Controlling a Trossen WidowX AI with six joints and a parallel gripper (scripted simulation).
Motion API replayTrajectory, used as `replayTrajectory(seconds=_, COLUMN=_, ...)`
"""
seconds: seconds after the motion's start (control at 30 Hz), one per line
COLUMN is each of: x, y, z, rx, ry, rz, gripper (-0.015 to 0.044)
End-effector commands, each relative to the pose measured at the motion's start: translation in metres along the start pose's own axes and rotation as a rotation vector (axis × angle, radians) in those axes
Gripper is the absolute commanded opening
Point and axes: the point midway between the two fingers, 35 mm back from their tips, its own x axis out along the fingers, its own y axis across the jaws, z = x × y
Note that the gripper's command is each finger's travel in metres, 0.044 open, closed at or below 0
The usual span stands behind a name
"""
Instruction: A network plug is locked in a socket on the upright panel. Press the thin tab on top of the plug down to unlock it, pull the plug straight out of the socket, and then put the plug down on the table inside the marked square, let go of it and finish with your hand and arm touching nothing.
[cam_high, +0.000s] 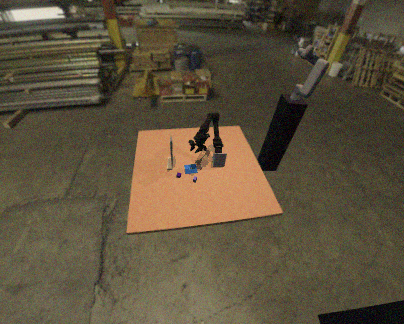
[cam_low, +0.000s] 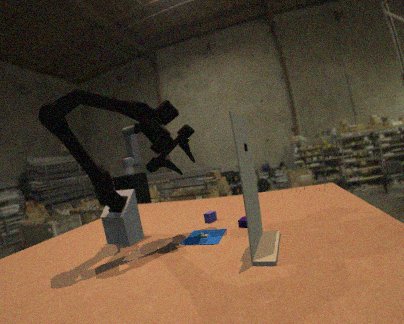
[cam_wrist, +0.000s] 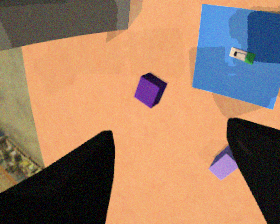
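The plug (cam_low: 203, 235) (cam_wrist: 242, 55), pale with a green end, lies on the blue marked square (cam_high: 187, 171) (cam_low: 212, 241) (cam_wrist: 215, 72), inside its edges. In the top view it is too small to make out. The upright grey panel (cam_high: 171, 150) (cam_low: 248, 185) stands beyond the square, with a small dark opening (cam_low: 245, 147) and no plug in it. My gripper (cam_high: 194, 148) (cam_low: 187, 167) (cam_wrist: 170, 133) is open and empty. It hangs well above the table, between the arm's base and the panel, touching nothing.
A dark purple cube (cam_high: 178, 175) (cam_low: 242, 222) (cam_wrist: 149, 92) and a lilac cube (cam_high: 195, 179) (cam_low: 210, 217) (cam_wrist: 223, 165) lie on the table near the square. The arm's grey base block (cam_high: 219, 160) (cam_low: 122, 222) stands on the other side of the square from the panel.
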Motion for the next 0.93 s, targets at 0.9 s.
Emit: replayTrajectory(seconds=0.9, x=-0.0011, y=0.0008, z=0.0008, rx=0.004, ry=-0.003, rz=0.002, gripper=0.0440)
